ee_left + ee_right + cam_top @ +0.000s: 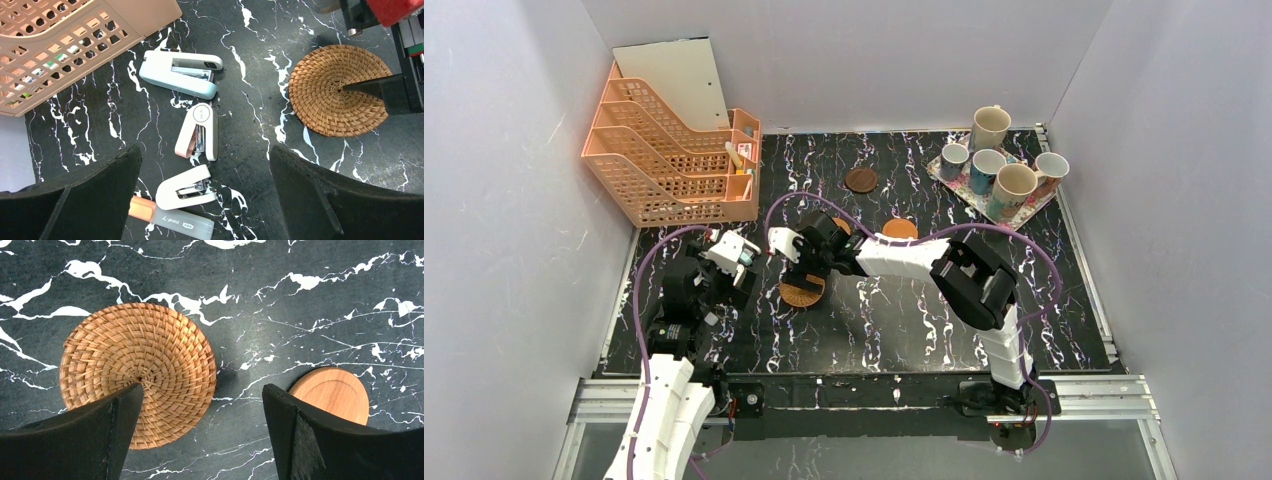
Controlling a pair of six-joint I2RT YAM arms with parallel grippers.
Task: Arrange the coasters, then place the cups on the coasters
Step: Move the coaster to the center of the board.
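Note:
A woven wicker coaster (137, 360) lies on the black marbled table, with a smooth wood coaster (335, 390) to its right. My right gripper (202, 390) hangs open above them, one finger over the wicker disc and the other over the wood disc's edge, holding nothing. From above, the right gripper (804, 272) hovers over the wicker coaster (802, 295); an orange-brown coaster (900, 229) and a dark brown coaster (861, 180) lie further back. Several cups (1014, 190) stand on the floral tray (1036, 206) at the back right. My left gripper (205, 150) is open and empty above staplers.
An orange mesh file rack (664, 160) stands at the back left. Under the left gripper lie a pale blue stapler (180, 74), a pink-and-white stapler (200, 131), a white stapler (184, 187) and an orange-capped marker (172, 218). Grey walls enclose the table.

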